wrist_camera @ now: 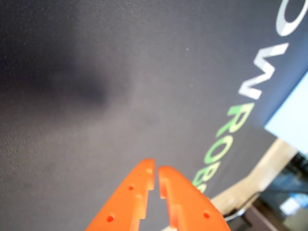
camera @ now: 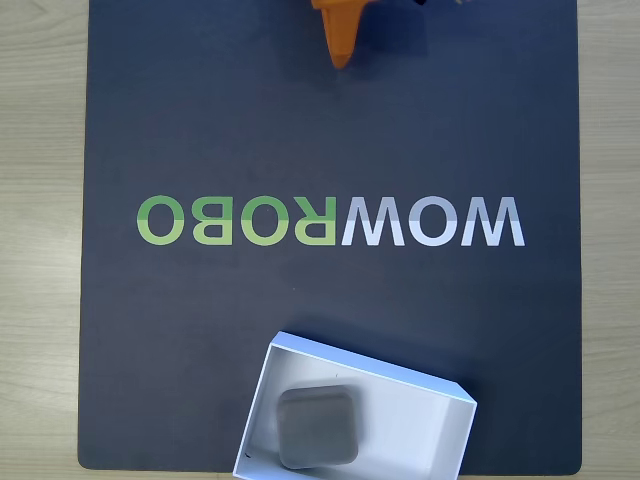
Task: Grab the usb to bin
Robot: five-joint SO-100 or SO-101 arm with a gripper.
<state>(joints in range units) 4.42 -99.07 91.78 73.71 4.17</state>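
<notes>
The usb (camera: 317,427), a small matte grey rounded square block, lies flat inside the bin (camera: 430,432), a shallow white open box at the bottom edge of the fixed view. A pale corner of the bin (wrist_camera: 291,120) shows at the right edge of the wrist view. My orange gripper (camera: 342,60) pokes in from the top edge of the fixed view, far from the bin. In the wrist view the gripper (wrist_camera: 156,169) rises from the bottom edge with its two fingers almost touching and nothing between them, above bare mat.
A dark mat (camera: 200,130) printed with WOWROBO lettering (camera: 330,221), upside down in the fixed view, covers most of the light wooden table (camera: 40,240). The bin sits at the mat's near edge.
</notes>
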